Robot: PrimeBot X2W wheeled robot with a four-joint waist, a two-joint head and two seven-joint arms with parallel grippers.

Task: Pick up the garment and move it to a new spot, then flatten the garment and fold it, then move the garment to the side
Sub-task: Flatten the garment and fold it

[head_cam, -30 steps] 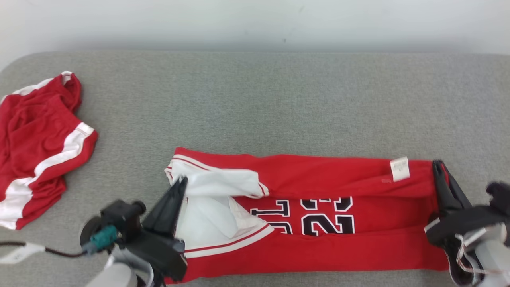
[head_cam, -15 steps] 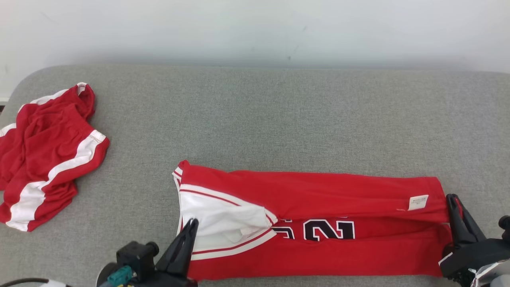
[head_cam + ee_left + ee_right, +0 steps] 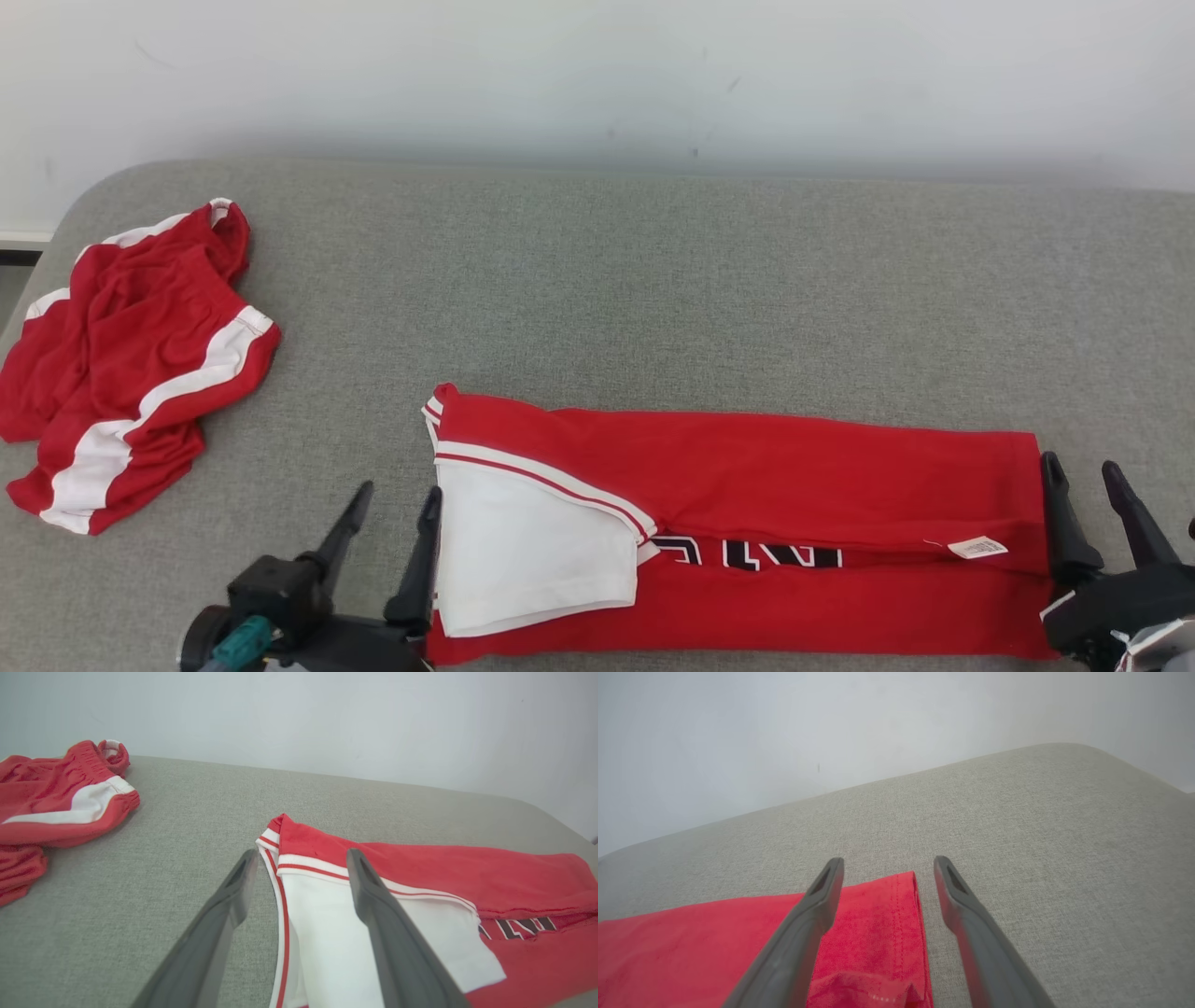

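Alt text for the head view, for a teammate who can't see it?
A red jersey lies folded into a long strip on the grey surface, white inside showing at its left end. The left gripper and right gripper stand open at its two ends. Red shorts lie crumpled far left.

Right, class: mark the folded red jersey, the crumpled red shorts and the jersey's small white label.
folded red jersey (image 3: 794, 457), head view, on its upper red fold.
crumpled red shorts (image 3: 140, 308), head view, on the red middle.
small white label (image 3: 977, 547), head view, on the label's centre.
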